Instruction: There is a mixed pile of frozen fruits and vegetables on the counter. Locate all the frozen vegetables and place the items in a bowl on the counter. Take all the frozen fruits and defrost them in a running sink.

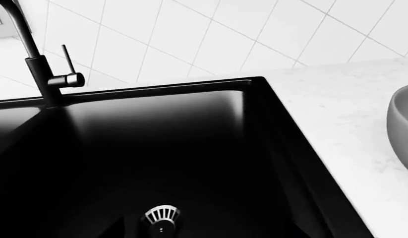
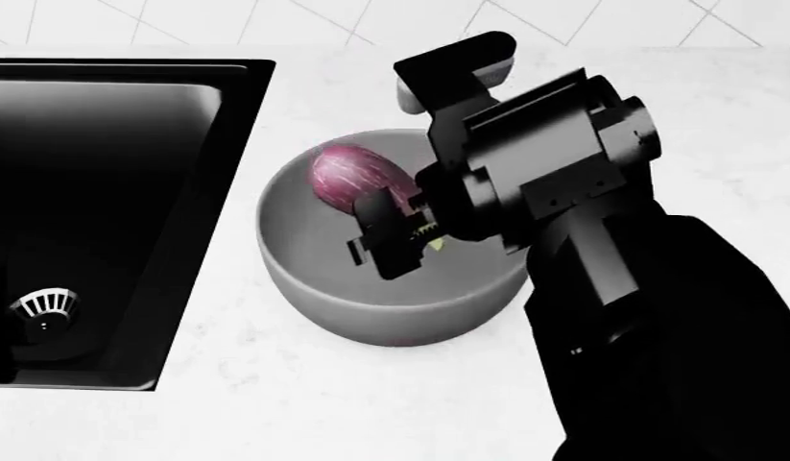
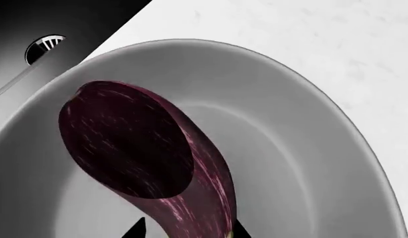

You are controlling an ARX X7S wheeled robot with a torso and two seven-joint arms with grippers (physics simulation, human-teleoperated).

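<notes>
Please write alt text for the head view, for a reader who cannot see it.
The right gripper holds a purple streaked eggplant inside a grey bowl on the white counter. A black sink with a metal drain lies beside the bowl.

Right arm reaching forward, gripper closed on a purple eggplant

The right arm (image 2: 651, 327), black and bulky, rises from the lower right of the head view, its wrist (image 2: 548, 168) bent towards the left. The right gripper (image 2: 392, 235) points down and leftward, its two dark fingertips (image 3: 136, 229) pressed either side of the eggplant's (image 3: 138, 153) narrow end, holding it tilted
</notes>
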